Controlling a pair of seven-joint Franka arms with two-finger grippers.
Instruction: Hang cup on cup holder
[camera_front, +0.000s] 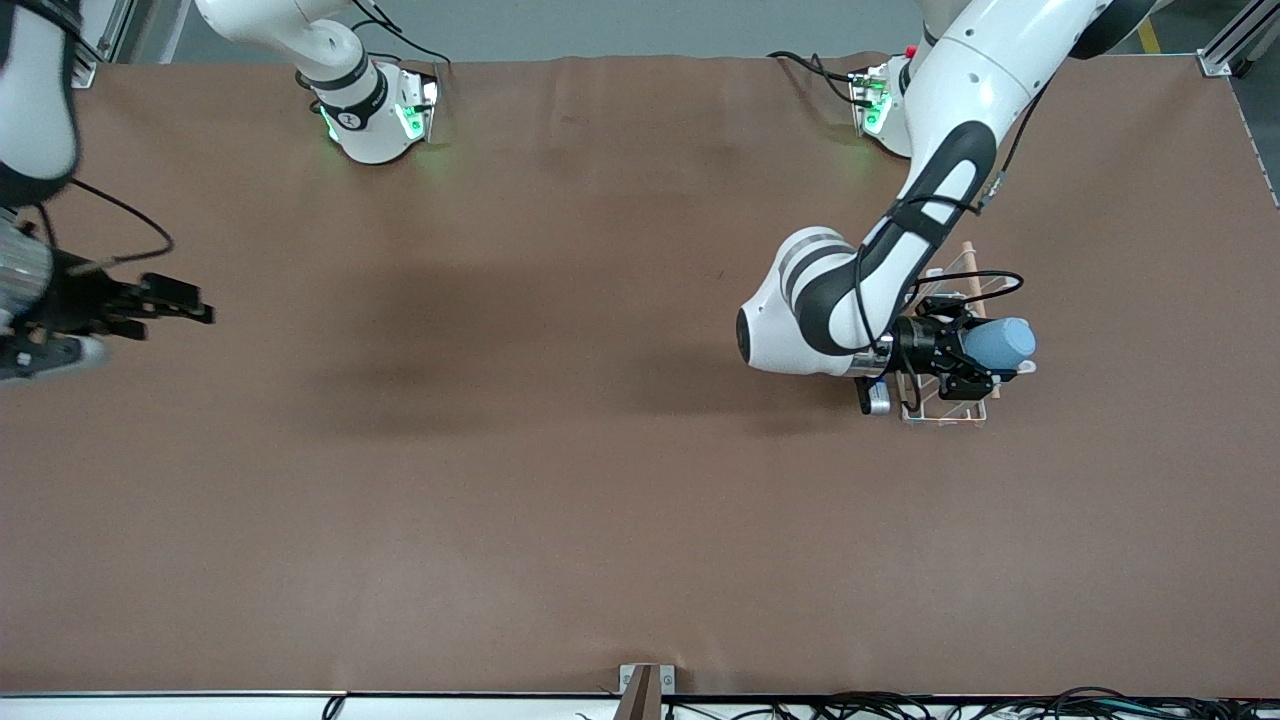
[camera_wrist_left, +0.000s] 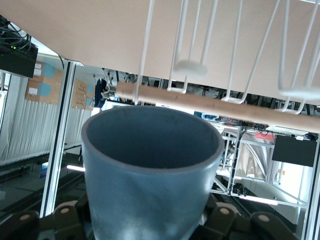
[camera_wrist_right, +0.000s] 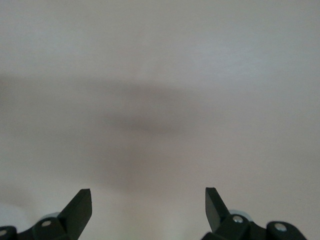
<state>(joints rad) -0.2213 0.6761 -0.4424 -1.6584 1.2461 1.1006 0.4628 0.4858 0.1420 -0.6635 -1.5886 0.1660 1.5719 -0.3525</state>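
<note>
table (camera_front: 560, 480): brown cover | cables (camera_front: 1000, 708): along its camera-side edge

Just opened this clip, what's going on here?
The left arm's pincer is shut on the light blue cup and holds it upside down over the white wire cup holder, which stands toward the left arm's end of the table. The left wrist view shows the cup's open mouth facing the holder's wooden rod and prongs; it is not yet hung. The right arm is moving, its pincer open over the table's other end.
</note>
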